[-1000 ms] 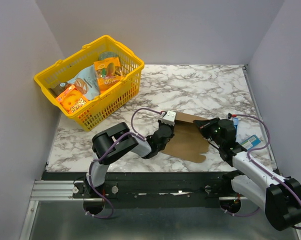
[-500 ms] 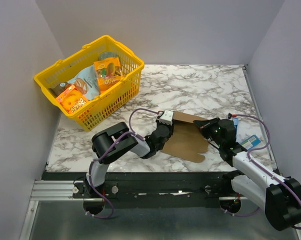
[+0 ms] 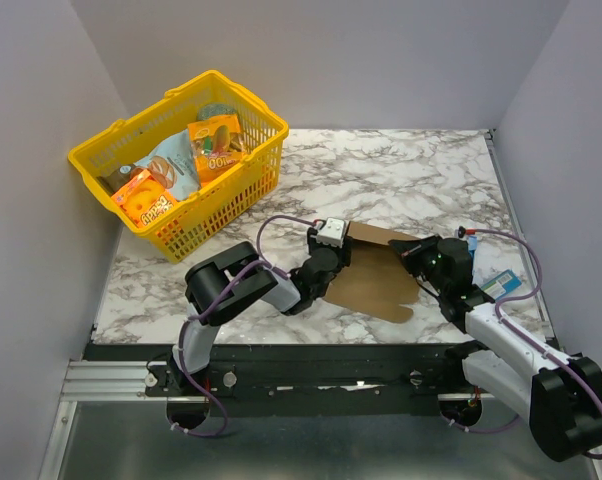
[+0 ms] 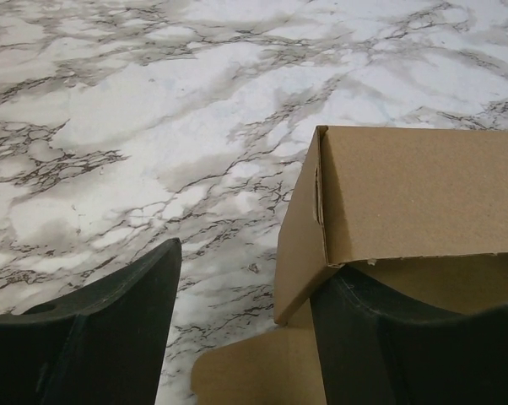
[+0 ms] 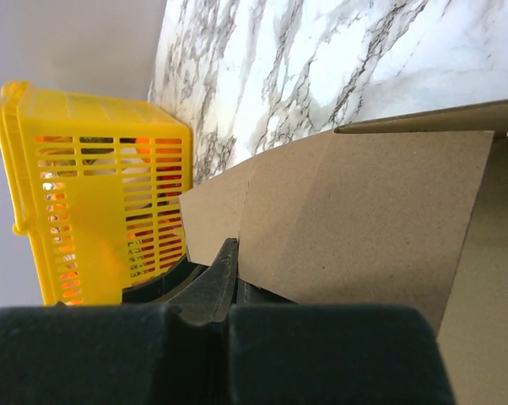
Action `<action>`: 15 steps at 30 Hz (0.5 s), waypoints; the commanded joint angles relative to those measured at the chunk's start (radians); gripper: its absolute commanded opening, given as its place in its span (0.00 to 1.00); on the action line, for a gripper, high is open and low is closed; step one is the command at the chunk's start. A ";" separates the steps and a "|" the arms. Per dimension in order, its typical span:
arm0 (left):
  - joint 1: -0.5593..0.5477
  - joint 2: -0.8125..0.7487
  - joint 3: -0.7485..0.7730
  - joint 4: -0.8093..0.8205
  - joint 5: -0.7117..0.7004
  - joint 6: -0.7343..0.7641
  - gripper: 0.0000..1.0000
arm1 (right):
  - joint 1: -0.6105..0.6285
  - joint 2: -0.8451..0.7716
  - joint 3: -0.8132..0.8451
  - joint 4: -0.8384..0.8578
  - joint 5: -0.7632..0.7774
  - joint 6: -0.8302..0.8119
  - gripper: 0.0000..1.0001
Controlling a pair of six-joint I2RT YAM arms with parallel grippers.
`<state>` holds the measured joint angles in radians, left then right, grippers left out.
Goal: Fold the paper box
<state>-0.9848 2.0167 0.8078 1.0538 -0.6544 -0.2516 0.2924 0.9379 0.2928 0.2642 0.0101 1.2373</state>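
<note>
The paper box [image 3: 376,278] is plain brown cardboard, partly folded, lying on the marble table near the front edge between my two arms. In the left wrist view a raised folded corner of the paper box [image 4: 406,194] stands over a flat flap. My left gripper [image 4: 245,337] is open at the box's left end; its right finger [image 4: 406,346] sits under the raised panel and its left finger is over bare marble. My right gripper [image 5: 235,253] is shut on the edge of a cardboard panel [image 5: 364,202] at the box's right end [image 3: 409,252].
A yellow basket [image 3: 243,185] with printed snack packs stands at the back left, also seen as the yellow basket [image 5: 94,194] beyond the box. A small blue packet [image 3: 503,285] lies near the table's right edge. Grey walls close in on three sides.
My left gripper has opened and let go of the cardboard, shifting slightly left. The right gripper stays shut on the box without moving.
</note>
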 commanded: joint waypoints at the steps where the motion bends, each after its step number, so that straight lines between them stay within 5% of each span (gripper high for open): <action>1: 0.038 0.013 0.018 0.054 -0.090 -0.005 0.70 | -0.007 0.012 -0.014 -0.074 0.001 -0.045 0.00; 15: 0.038 0.025 0.005 0.150 0.041 0.008 0.88 | -0.007 0.013 -0.015 -0.071 -0.004 -0.045 0.01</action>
<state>-0.9642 2.0232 0.8074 1.1091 -0.6296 -0.2508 0.2878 0.9424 0.2928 0.2642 0.0097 1.2324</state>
